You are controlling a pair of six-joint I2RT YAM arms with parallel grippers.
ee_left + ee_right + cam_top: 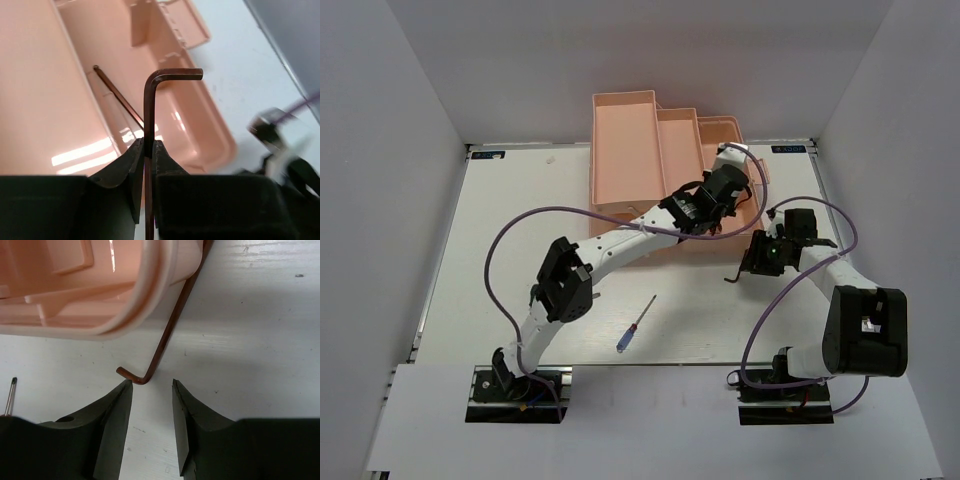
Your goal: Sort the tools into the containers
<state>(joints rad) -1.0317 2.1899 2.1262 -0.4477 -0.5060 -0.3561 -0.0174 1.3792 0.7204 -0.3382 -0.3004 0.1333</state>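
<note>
The salmon-pink toolbox (630,140) stands open at the back of the table. My left gripper (718,205) hangs over its right-hand tray, shut on a dark L-shaped hex key (148,100) that stands upright between the jaws (148,147). A second hex key (117,97) lies in the tray (200,130) below. My right gripper (758,262) is open and low over the table, its jaws (152,385) just short of the bend of a third hex key (170,325) that lies beside the toolbox corner (150,300). The blue-handled screwdriver (634,328) lies on the table. The green-handled screwdrivers are out of view.
The white table (520,220) is walled by grey panels at the left, right and back. Purple cables (500,250) loop from both arms. The screwdriver's tip (11,395) shows at the left edge of the right wrist view.
</note>
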